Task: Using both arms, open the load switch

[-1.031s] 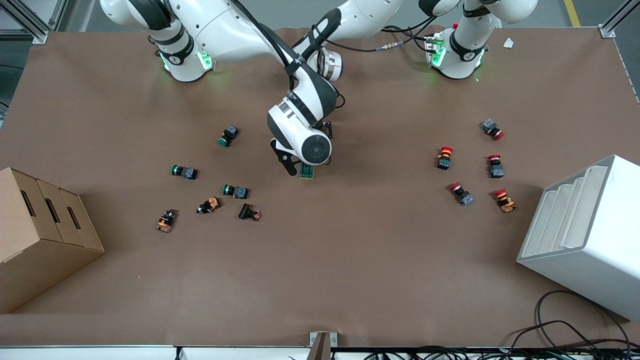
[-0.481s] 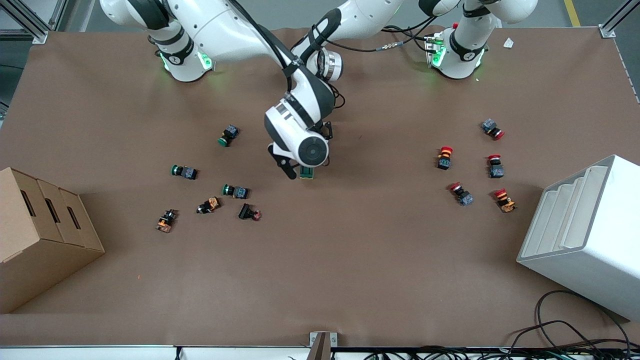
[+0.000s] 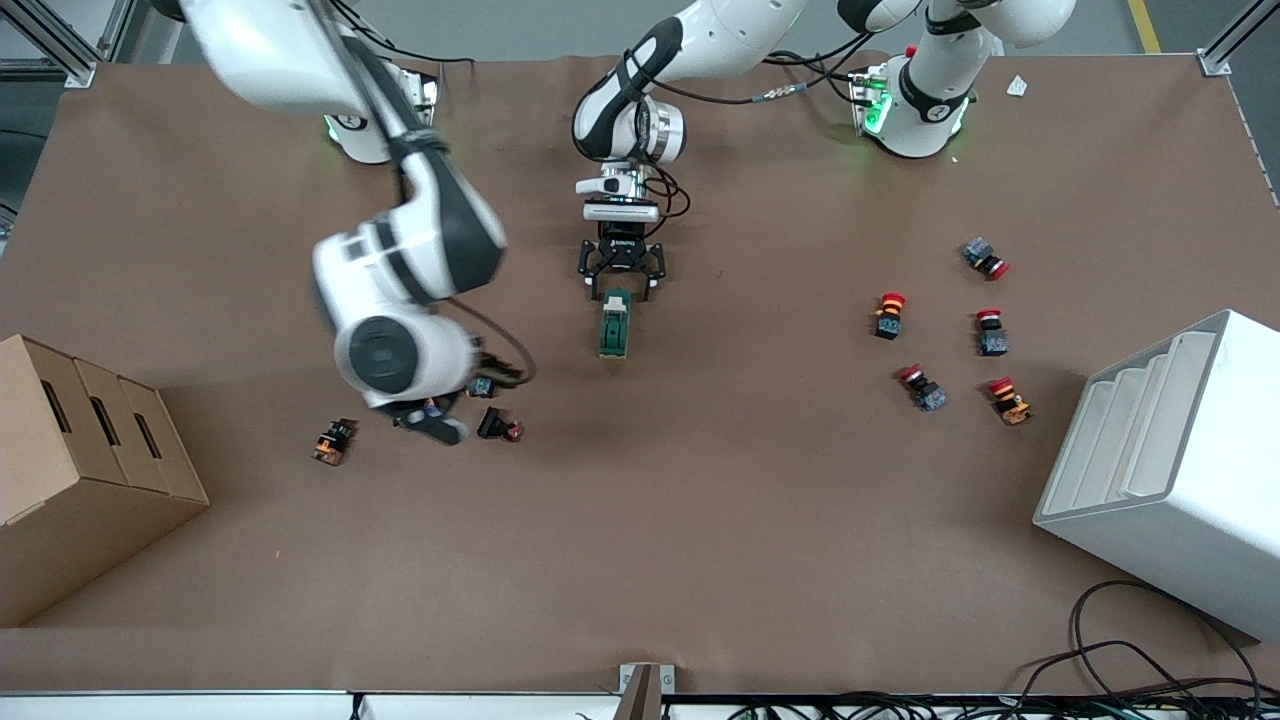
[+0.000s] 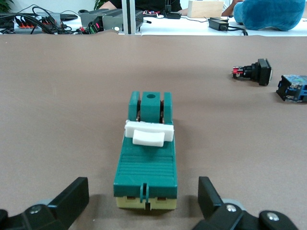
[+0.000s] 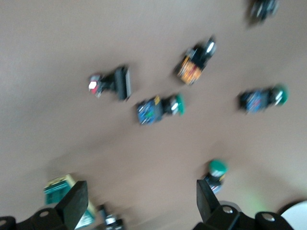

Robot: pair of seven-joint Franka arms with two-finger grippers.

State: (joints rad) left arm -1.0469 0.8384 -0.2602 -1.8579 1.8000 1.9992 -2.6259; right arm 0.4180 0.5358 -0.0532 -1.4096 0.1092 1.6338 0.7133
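The load switch (image 3: 614, 326) lies flat mid-surface, the left gripper (image 3: 621, 283) low at its end with fingers spread to straddle it, while the right gripper (image 5: 139, 211) (fingers also spread, empty) hangs over the pushbuttons (image 3: 486, 386).

Bright even light; right wrist view smeared by motion blur.

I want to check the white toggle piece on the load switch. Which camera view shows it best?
The left wrist view: the load switch fills the middle, its white toggle piece plain between the open left gripper fingers. The front view shows the switch small, from above. The right wrist view catches only a blurred green corner.
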